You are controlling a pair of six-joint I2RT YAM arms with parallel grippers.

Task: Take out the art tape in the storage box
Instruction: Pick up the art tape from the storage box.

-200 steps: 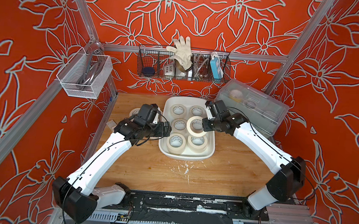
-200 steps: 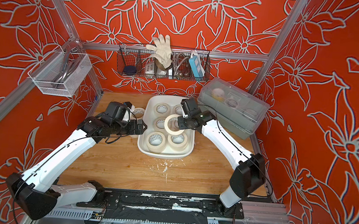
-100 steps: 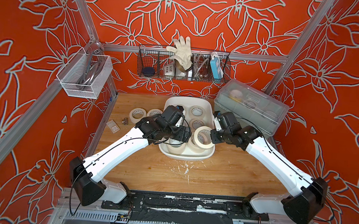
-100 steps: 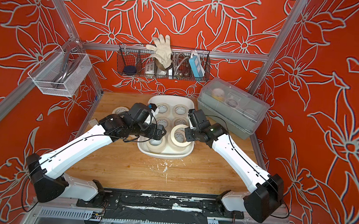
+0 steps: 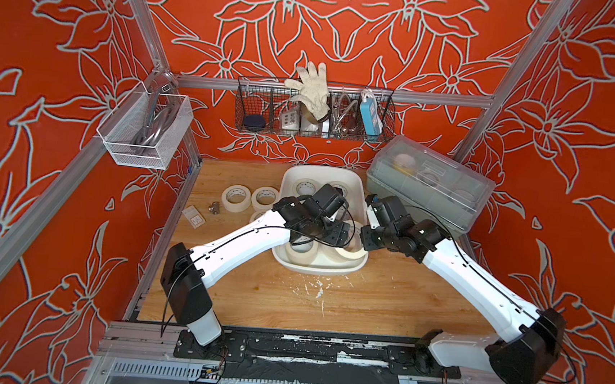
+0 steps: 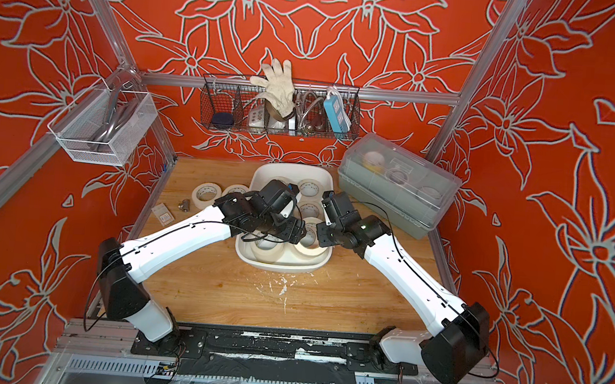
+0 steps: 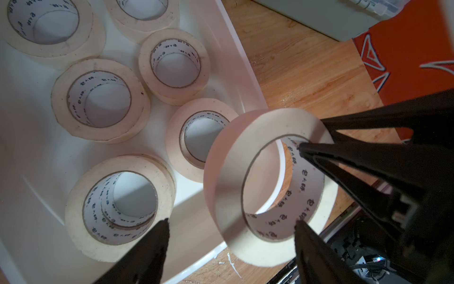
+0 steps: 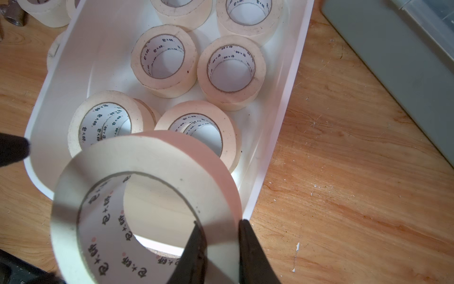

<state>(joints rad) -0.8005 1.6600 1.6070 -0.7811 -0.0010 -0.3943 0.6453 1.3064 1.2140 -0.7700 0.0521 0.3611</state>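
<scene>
The white storage box (image 5: 321,168) stands mid-table and holds several cream art tape rolls (image 8: 163,60), also seen in the left wrist view (image 7: 98,100). My right gripper (image 8: 219,222) is shut on the wall of one roll (image 8: 137,157), one finger inside the ring and one outside. It holds the roll tilted over the box's near right corner (image 6: 310,238). My left gripper (image 7: 232,221) is open and straddles the lower part of that same roll (image 7: 270,123). One left fingertip (image 7: 298,222) is at the ring's edge, the other stands apart. Three rolls (image 5: 236,198) (image 5: 265,197) lie on the table left of the box.
A grey-green box with a clear lid (image 5: 430,187) sits right of the storage box. A small metal fitting (image 5: 214,207) and a packet (image 5: 193,216) lie at the left. A black wire basket (image 5: 314,114) hangs on the back wall, a white mesh basket (image 5: 145,129) at the left.
The right gripper carried its roll from over the box's middle toward the near right corner. The left arm swung right across the box to that roll, and its jaws narrowed.
</scene>
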